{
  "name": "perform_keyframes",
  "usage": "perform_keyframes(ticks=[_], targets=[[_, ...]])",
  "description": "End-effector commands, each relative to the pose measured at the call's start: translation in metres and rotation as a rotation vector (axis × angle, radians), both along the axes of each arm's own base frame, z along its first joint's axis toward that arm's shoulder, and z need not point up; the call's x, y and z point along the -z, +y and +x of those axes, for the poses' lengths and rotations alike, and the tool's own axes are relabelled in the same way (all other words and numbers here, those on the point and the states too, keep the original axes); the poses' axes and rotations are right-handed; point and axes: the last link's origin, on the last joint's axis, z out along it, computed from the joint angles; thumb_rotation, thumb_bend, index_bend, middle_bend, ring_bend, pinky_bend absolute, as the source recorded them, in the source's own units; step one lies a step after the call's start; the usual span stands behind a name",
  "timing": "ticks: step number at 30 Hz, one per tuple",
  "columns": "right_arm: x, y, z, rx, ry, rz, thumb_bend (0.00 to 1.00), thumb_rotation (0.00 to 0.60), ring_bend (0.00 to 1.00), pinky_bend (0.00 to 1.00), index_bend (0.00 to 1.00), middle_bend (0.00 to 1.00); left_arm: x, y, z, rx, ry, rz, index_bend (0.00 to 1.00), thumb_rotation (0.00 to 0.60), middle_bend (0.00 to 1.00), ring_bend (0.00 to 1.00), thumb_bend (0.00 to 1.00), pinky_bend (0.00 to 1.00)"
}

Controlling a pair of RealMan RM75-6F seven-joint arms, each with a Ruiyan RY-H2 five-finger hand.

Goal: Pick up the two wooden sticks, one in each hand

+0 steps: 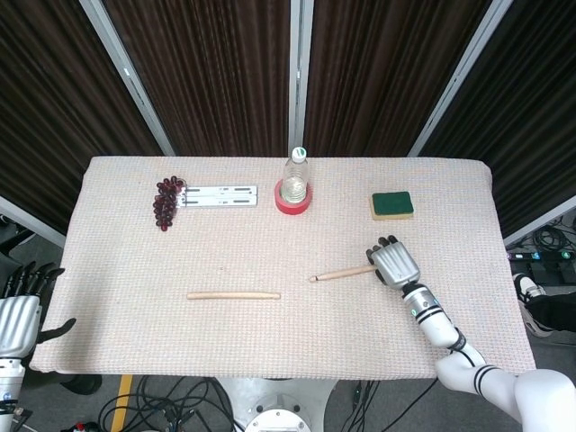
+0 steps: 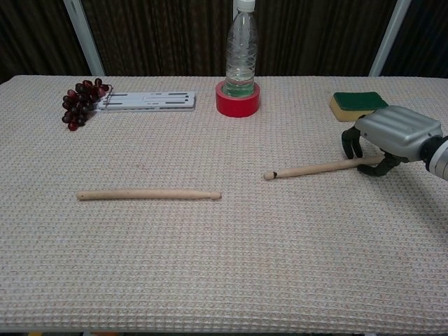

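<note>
Two wooden sticks lie flat on the cloth-covered table. The longer stick (image 1: 233,295) (image 2: 148,194) rests left of centre with no hand near it. The shorter stick (image 1: 342,274) (image 2: 315,168) lies right of centre, its right end under my right hand (image 1: 394,261) (image 2: 392,136). That hand arches over the end, with fingers (image 2: 350,143) down on the far side and the thumb on the near side, not clamped on the stick. My left hand (image 1: 20,310) hangs off the table's left edge with fingers apart, holding nothing; it shows only in the head view.
At the back stand a clear bottle (image 1: 295,173) (image 2: 242,49) inside a red tape roll (image 1: 292,202) (image 2: 238,99), a grape bunch (image 1: 166,202) (image 2: 80,103) beside a white strip (image 1: 220,195) (image 2: 148,101), and a green sponge (image 1: 392,205) (image 2: 358,103) just behind the right hand.
</note>
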Motion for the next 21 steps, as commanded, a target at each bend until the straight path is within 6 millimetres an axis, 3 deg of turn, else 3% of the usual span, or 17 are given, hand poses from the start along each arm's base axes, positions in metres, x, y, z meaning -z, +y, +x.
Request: perform_keyframes(ticks=[1,12,15,21], targets=[[0.001,0.000,0.000,0.000,0.002,0.005,0.28,0.600,0.27,0.28,0.51,0.50,0.000,0.000,-0.001,-0.002,0.000,0.000,0.19,0.600,0.11,0.00,0.13,0.00],[0.002,0.002,-0.002,0.020,0.001,0.023,0.51,0.600,0.31,0.28,0.56,0.54,0.000,0.021,0.011,0.067,0.017,-0.032,0.19,0.600,0.11,0.00,0.13,0.00],[0.001,0.003,-0.001,0.013,-0.010,0.020,0.63,0.600,0.35,0.31,0.56,0.56,-0.001,0.033,0.019,0.106,0.032,-0.045,0.19,0.600,0.11,0.00,0.13,0.00],[-0.020,0.005,0.002,0.044,-0.106,0.020,0.81,0.600,0.38,0.33,0.57,0.59,0.006,0.056,0.041,0.183,0.063,-0.129,0.21,0.600,0.12,0.02,0.13,0.01]])
